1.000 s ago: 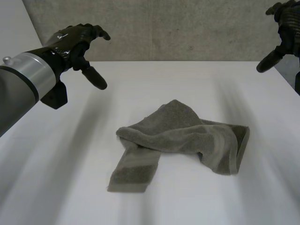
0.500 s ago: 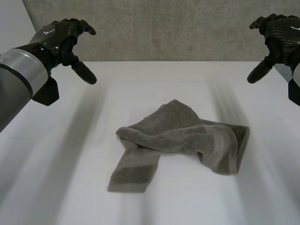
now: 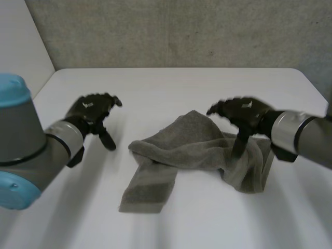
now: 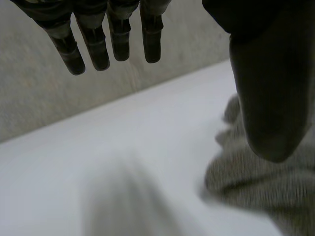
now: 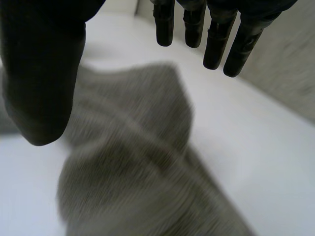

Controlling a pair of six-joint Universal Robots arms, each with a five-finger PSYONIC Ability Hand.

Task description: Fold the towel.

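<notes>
Reach stage: left hand [image 3: 92,110], fingers apart, hovers left of the crumpled towel [image 3: 192,148]; right hand [image 3: 243,111], equally empty, over its right side. Next, likely: pinch corners.

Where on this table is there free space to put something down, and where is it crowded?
Bare: the far strip of the table between the towel and the wall, and the near strip before the towel. Crowded: the middle, with the left hand beside the crumpled towel and the right hand over it.
</notes>
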